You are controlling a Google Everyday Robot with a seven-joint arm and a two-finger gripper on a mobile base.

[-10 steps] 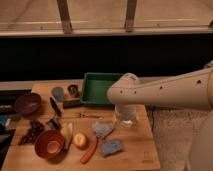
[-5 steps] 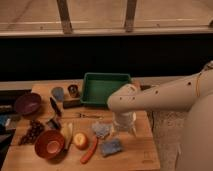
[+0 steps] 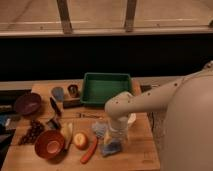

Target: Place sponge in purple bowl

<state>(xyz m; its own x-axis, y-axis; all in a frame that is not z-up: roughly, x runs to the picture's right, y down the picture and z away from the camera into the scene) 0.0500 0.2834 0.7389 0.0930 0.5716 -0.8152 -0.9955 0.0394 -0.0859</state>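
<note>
The blue sponge (image 3: pixel 111 148) lies near the front edge of the wooden table (image 3: pixel 140 150), right of a carrot. The purple bowl (image 3: pixel 27 103) stands at the table's far left. My arm reaches in from the right, and my gripper (image 3: pixel 116 136) points down directly over the sponge, hiding its upper part. Whether it touches the sponge does not show.
A green tray (image 3: pixel 106 87) sits at the back centre. A red-brown bowl (image 3: pixel 49 144), apple (image 3: pixel 80 140), carrot (image 3: pixel 89 150), banana (image 3: pixel 66 132) and grapes (image 3: pixel 32 132) lie between the sponge and the purple bowl. A blue cup (image 3: pixel 58 93) and a can (image 3: pixel 73 90) stand behind them.
My arm has swung left and lowered, bringing the gripper from above the table's right side down over the sponge.
</note>
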